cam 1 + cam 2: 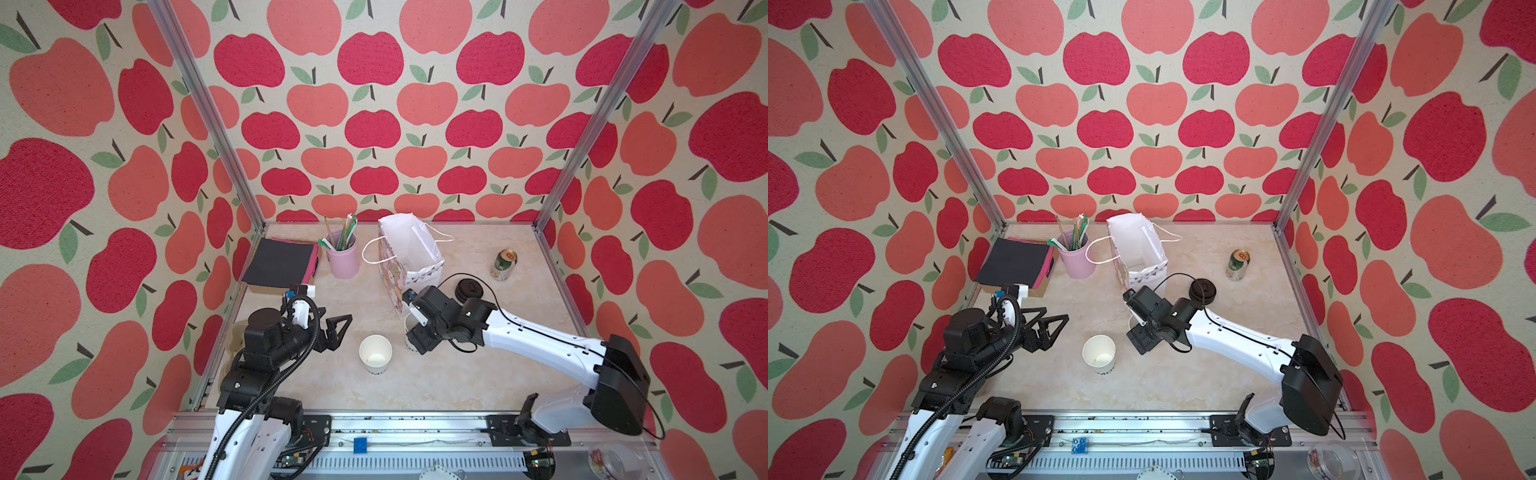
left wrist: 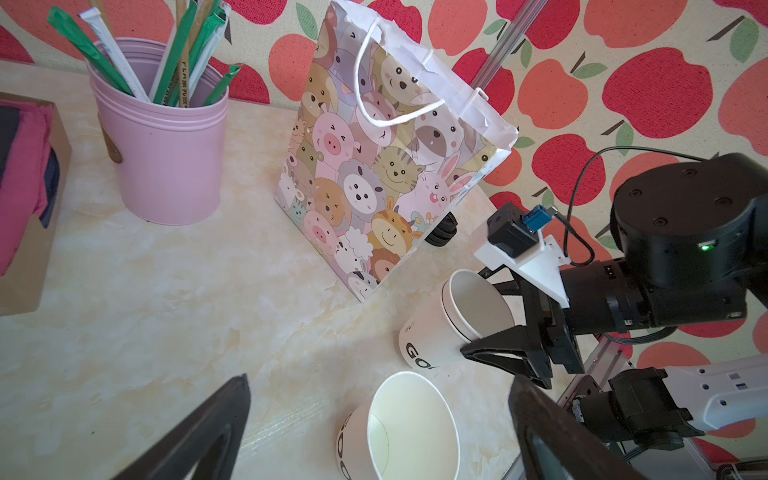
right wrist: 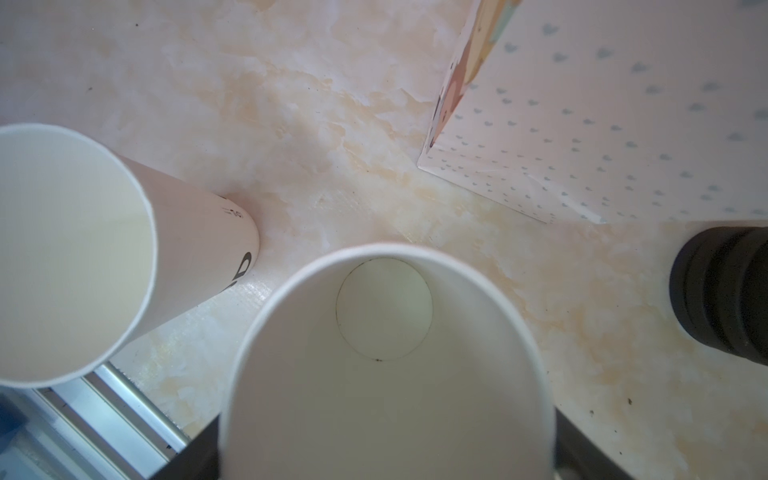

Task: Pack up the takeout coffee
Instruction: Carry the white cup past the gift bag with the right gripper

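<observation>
No lidded takeout coffee shows. A single open white paper cup [image 1: 375, 353] with dark lettering stands near the table's middle, also in a top view [image 1: 1099, 353] and in the left wrist view [image 2: 411, 424]. My left gripper [image 1: 343, 332] hangs open just left of it, apart from it, fingers [image 2: 199, 436] spread wide. A stack of nested white cups [image 2: 469, 307] stands beside the bag. My right gripper [image 3: 386, 457] straddles this stack [image 3: 386, 374], a finger at each side; whether they press on it does not show. A stack of black lids [image 1: 468, 289] lies behind the right wrist.
An open cartoon-animal paper bag [image 1: 409, 249] stands at the back middle. Left of it are a pink cup of wrapped straws [image 1: 344, 257] and a box of dark and pink napkins [image 1: 280, 264]. A green drink can [image 1: 504, 265] stands at the back right.
</observation>
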